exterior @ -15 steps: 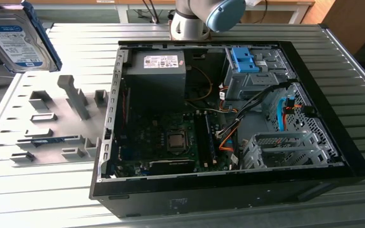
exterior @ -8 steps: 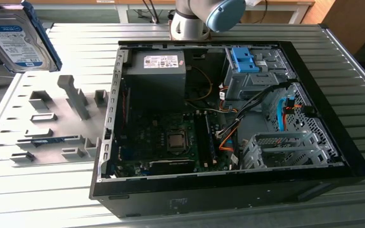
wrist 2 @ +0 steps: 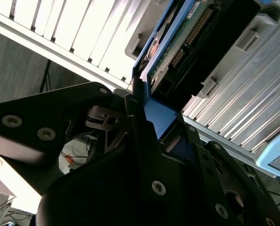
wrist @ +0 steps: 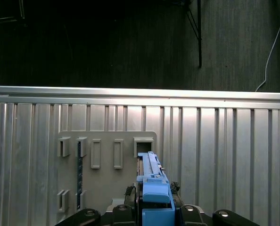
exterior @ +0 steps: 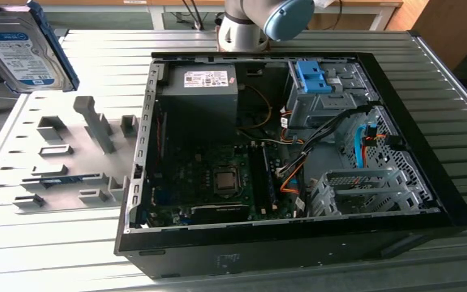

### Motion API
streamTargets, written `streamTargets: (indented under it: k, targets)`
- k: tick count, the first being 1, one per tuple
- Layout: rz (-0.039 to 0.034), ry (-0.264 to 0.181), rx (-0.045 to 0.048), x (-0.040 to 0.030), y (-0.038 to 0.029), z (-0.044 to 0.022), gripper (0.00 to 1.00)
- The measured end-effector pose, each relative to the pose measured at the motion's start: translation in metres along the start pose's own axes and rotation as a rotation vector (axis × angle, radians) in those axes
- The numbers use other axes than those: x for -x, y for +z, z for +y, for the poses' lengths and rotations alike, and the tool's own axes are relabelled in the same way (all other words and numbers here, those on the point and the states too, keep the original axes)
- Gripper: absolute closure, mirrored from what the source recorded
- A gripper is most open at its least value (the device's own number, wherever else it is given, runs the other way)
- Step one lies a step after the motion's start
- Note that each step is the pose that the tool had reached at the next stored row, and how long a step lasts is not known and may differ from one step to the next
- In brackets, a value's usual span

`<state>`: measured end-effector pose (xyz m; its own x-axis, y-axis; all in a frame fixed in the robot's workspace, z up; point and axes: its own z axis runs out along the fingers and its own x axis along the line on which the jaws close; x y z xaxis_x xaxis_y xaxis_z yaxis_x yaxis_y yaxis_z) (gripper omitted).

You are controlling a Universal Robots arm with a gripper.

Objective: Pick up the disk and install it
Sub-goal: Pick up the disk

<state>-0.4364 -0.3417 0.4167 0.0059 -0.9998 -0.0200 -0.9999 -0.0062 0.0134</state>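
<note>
The disk (exterior: pixel 21 47) hangs in the air at the exterior view's upper left, above the grey holder plate (exterior: pixel 63 164). Its white-and-blue label faces the camera and a blue bracket runs along its edge. In the second wrist view my gripper (wrist 2: pixel 147 120) is shut on the disk (wrist 2: pixel 187 42), its black fingers (wrist 2: pixel 130 141) clamping the blue bracket end, with the green circuit board side showing. In the first wrist view the disk (wrist: pixel 152 181) stands edge-on between the gripper's (wrist: pixel 154 214) fingers, above the holder plate (wrist: pixel 104 146).
An open black computer case (exterior: pixel 282 152) lies on the ribbed metal table (exterior: pixel 428 79). Inside are a grey power-supply box (exterior: pixel 201 82), the motherboard (exterior: pixel 217 176), a bare blue bracket (exterior: pixel 313 76) in the drive bay, and a metal cage (exterior: pixel 363 191). The arm's base (exterior: pixel 245 27) stands behind the case.
</note>
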Motion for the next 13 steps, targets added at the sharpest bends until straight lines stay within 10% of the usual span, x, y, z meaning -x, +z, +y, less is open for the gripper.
streamTargets:
  k: [13]
  targets:
    - [0.0000, 0.000, 0.0000, 0.0000, -0.0003, 0.0000, 0.63]
